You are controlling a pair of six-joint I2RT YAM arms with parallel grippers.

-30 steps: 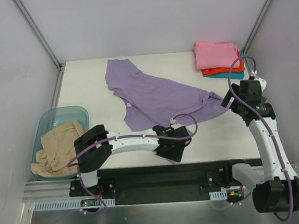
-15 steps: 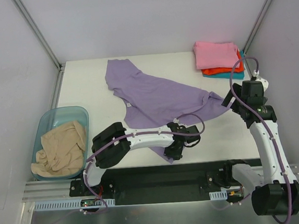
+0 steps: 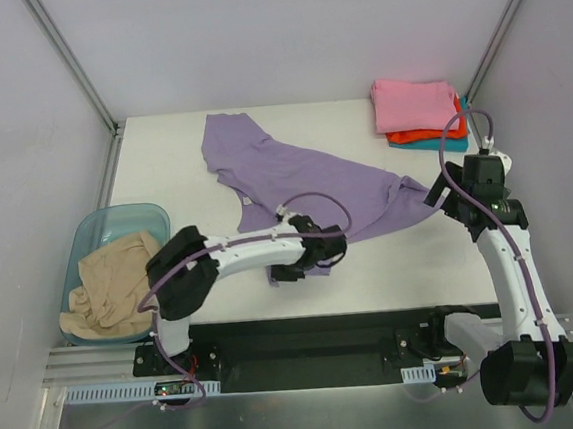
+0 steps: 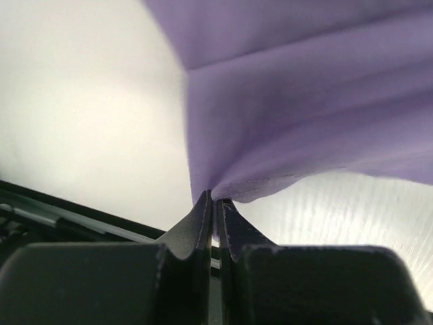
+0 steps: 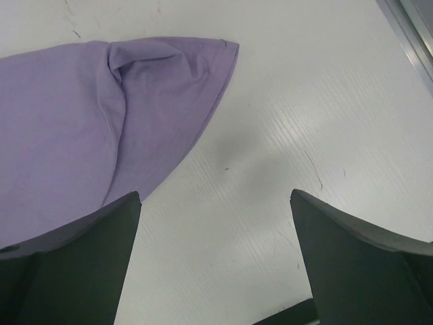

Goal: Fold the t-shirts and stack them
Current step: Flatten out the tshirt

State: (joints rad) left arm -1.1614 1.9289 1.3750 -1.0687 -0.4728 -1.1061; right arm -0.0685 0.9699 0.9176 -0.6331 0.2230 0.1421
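Lavender t-shirt (image 3: pixel 293 179): it lies spread out and wrinkled on the white table (image 3: pixel 163 175). It runs from the far middle, slanting toward the near right.
Near edge of this shirt: the cloth is gathered to a point where it meets the left gripper (image 3: pixel 313 255), at the middle of the table.
Left gripper, state: in the left wrist view the two black fingers (image 4: pixel 196 227) are pressed together. The purple hem is pinched between their tips, so the gripper holds the lavender t-shirt by its edge.
Right gripper (image 3: pixel 436 197): it hangs over the right side of the table, at the right tip of the lavender t-shirt.
Right gripper, state: the fingers (image 5: pixel 352 237) stand far apart, with only bare table between them and nothing held. The near edge of the shirt passes behind the finger on the left of the right wrist view. I cannot tell if they touch.
Folded stack: it sits in the far right corner, apart from the lavender shirt. The pink t-shirt (image 3: pixel 415 103) is on top, the orange-red t-shirt (image 3: pixel 425 134) is under it, and the teal t-shirt (image 3: pixel 451 144) is lowest.
Tan t-shirt (image 3: pixel 112 285): it lies crumpled inside the pale-blue translucent bin (image 3: pixel 116 217), which stands beside the left edge of the table.
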